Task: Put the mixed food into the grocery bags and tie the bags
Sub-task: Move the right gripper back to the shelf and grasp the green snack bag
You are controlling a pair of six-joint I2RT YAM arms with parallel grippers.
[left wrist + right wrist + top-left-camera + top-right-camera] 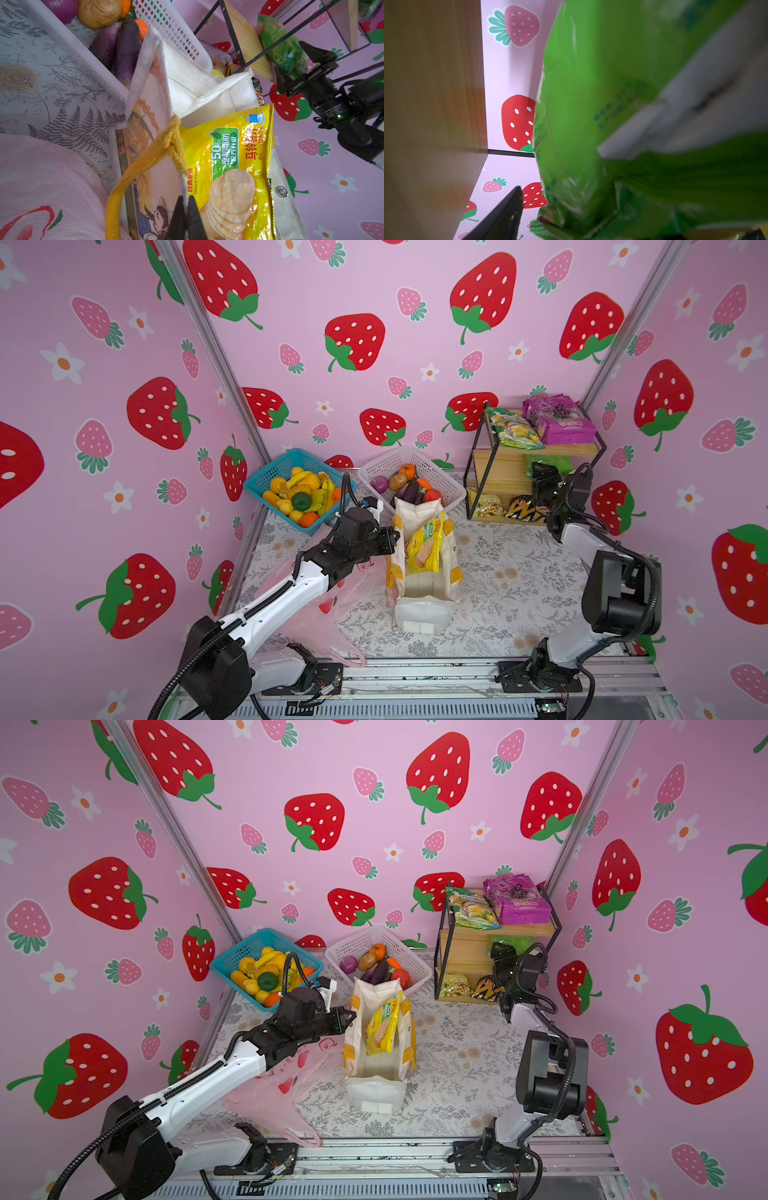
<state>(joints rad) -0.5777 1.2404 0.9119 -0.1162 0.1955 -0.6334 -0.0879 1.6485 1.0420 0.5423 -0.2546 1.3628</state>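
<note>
Spreading across the lower middle of both top views, the table point(519, 580) wears a grey floral cloth. At its centre the white tote point(422, 610) point(374, 1094) stands upright with its mouth open and its yellow handles drooping over the sides. Left of it, under the left arm, the pink carrier bag point(320, 614) point(270, 1094) lies crumpled and flat on the cloth, reaching down to the front rail. The left wrist view shows this bag point(41, 176) in its lower left corner. At centre right a wire rack point(505, 462) with wooden shelves stands against the back wall. A blue basket point(266, 477) of toy fruit and a white basket point(386, 466) of toy vegetables sit tilted along the back, the white one right at the tote's far end.

The yellow crisp packet point(424, 547) point(384, 1027) point(228, 166) stands inside the tote, its upper part sticking out above the rim. The bright green packet point(550, 464) point(511, 942) lies on the rack's middle shelf, and a purple grape-print packet point(559, 418) lies on the top one.

The left gripper point(388, 541) point(347, 1019) point(186, 218) is clenched on the rim of the tote's left wall, just beside the crisp packet. The right gripper point(540, 472) point(498, 955) reaches into the middle shelf, its jaws released and spread wide at the green packet. In the right wrist view that packet point(591, 83) fills the right of the frame, and one finger point(500, 218), lower left, stands apart from it.

The dark green round fruit point(301, 501) point(267, 981) rests among yellow fruits in the blue basket.
</note>
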